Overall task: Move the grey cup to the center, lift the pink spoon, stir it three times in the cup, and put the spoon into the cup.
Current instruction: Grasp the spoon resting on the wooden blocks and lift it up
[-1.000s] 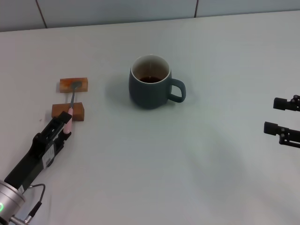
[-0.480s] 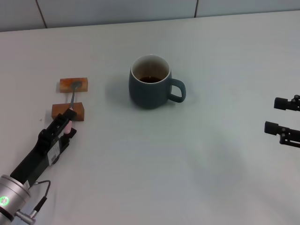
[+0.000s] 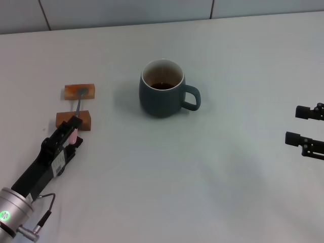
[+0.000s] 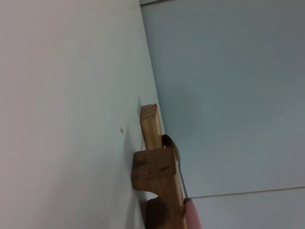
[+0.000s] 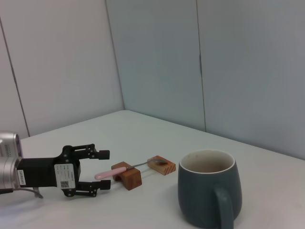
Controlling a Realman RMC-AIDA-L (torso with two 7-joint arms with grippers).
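The grey cup (image 3: 162,95) stands upright near the middle of the table, handle toward my right, with dark liquid at its bottom; it also shows in the right wrist view (image 5: 207,191). The pink spoon (image 3: 78,109) lies across two small wooden blocks at the left, bowl on the far block, pink handle pointing toward me. It also shows in the right wrist view (image 5: 108,174) and left wrist view (image 4: 192,214). My left gripper (image 3: 76,132) is open, its fingers on either side of the pink handle's end (image 5: 101,171). My right gripper (image 3: 292,123) is open and empty at the right edge.
The far wooden block (image 3: 79,92) and near wooden block (image 3: 74,120) hold the spoon off the white table (image 3: 212,167). Grey wall panels (image 5: 157,62) stand behind the table's far edge.
My left gripper has slid a little forward along the pink handle toward the near block. The cup, spoon and right arm have not moved.
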